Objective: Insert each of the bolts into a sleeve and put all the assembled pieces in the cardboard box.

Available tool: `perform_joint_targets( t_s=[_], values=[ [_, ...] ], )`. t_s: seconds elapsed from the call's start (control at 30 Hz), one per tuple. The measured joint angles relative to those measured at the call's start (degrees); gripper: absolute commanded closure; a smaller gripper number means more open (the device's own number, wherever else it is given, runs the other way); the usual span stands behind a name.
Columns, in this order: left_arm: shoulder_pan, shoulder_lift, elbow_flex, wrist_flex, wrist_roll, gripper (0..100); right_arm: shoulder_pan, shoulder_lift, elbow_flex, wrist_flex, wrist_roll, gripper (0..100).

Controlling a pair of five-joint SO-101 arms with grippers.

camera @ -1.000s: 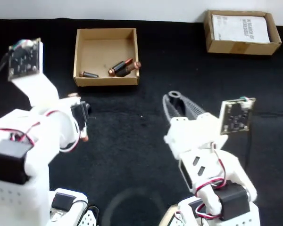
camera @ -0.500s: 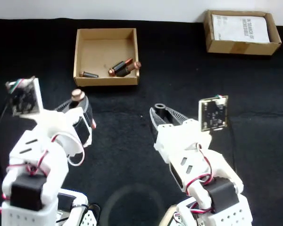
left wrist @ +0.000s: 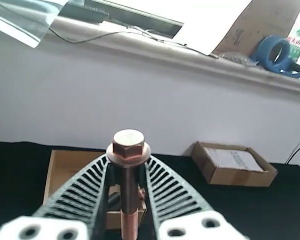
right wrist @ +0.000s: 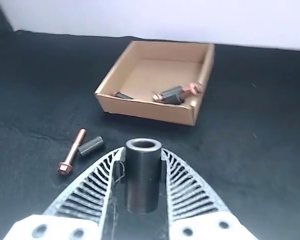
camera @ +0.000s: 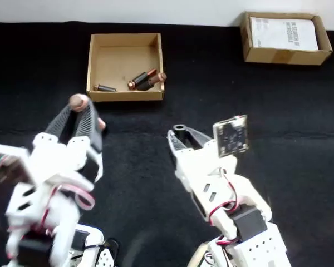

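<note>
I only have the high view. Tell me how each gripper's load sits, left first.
Observer: The left gripper is shut on a copper bolt, head above the tips, shank running down below the fingers.
Operator: Now the right.
Observer: The right gripper is shut on a dark sleeve, open bore facing up.
Operator: Report anything loose.
Observer: A second bolt and a short sleeve lie close together on the black table, outside the cardboard box.

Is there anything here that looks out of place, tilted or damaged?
Nothing stands out. The left gripper holds a bolt, the right gripper a sleeve; a spare bolt and spare sleeve lie on the table outside the cardboard box.
</note>
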Motion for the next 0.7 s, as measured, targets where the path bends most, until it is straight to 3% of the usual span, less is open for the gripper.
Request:
perform_joint_targets(
  t_s=[0.2,0.43,0.7],
  values=[
    [3.6,-0.26,15.74,-16.18,0.0,99,-3.69,0.0,8.62,-10.55,7.12,99.1],
    [10.73,-0.26,21.71,-18.11,0.44,99,-4.13,0.09,15.91,-16.62,8.62,99.1],
    [11.96,2.81,19.25,-15.3,6.95,99,-4.13,0.09,16.62,-18.46,8.62,99.1]
  ],
)
